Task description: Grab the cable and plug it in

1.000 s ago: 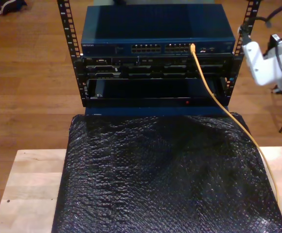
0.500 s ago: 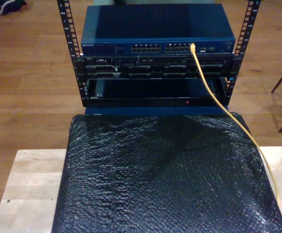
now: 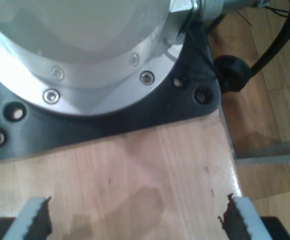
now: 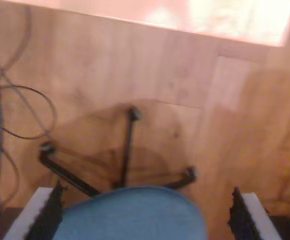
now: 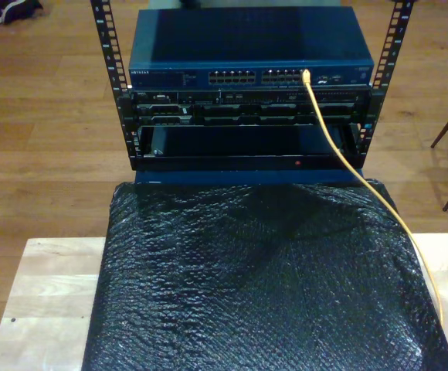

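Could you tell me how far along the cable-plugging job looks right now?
It looks finished: the cable has its tip seated in a port on the blue switch. Nothing is in hand; my first gripper and my second gripper are open, away from the rack.

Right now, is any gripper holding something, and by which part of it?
Nothing is held. My first gripper and my second gripper are both open, and the cable is plugged into the switch.

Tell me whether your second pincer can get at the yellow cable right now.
Probably not at once: my second pincer hangs open above a blue seat and wood floor, while the cable sits plugged into the switch.
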{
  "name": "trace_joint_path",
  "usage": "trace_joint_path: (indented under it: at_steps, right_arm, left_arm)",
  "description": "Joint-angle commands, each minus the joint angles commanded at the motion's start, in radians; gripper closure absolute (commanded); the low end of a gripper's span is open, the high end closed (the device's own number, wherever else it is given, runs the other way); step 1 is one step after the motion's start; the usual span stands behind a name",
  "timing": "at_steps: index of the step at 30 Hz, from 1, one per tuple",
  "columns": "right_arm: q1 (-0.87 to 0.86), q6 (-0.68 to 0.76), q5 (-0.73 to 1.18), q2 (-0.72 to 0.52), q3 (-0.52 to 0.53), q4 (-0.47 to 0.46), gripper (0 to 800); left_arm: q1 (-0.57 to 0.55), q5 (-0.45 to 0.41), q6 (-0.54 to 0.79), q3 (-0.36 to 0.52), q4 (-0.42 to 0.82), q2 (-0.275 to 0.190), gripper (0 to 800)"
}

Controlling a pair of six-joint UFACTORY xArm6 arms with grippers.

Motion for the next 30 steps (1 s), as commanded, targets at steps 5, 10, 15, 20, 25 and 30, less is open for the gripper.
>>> trace_joint_path:
  at_steps: [5,10,15,20,25,30]
  right_arm:
    - [-0.114,-0.069,0.094,-0.055,0.048,0.0,3]
    - [-0.199,-0.15,0.109,-0.117,0.129,-0.005,3]
    - [-0.313,-0.279,0.109,-0.192,0.238,-0.003,3]
    - [-0.399,-0.339,0.109,-0.281,0.342,-0.003,3]
    - [-0.453,-0.417,0.107,-0.338,0.417,-0.006,3]
    - [-0.54,-0.497,0.103,-0.377,0.485,-0.006,3]
  left_arm:
    - [0.0,0.0,0.0,0.0,0.0,0.0,0]
    - [0.0,0.0,0.0,0.0,0.0,0.0,0]
    - [0.0,0.0,0.0,0.0,0.0,0.0,0]
    - [0.0,0.0,0.0,0.0,0.0,0.0,0]
    - [0.0,0.0,0.0,0.0,0.0,0.0,0]
    - [-0.002,0.0,-0.002,0.0,0.0,0.0,0]
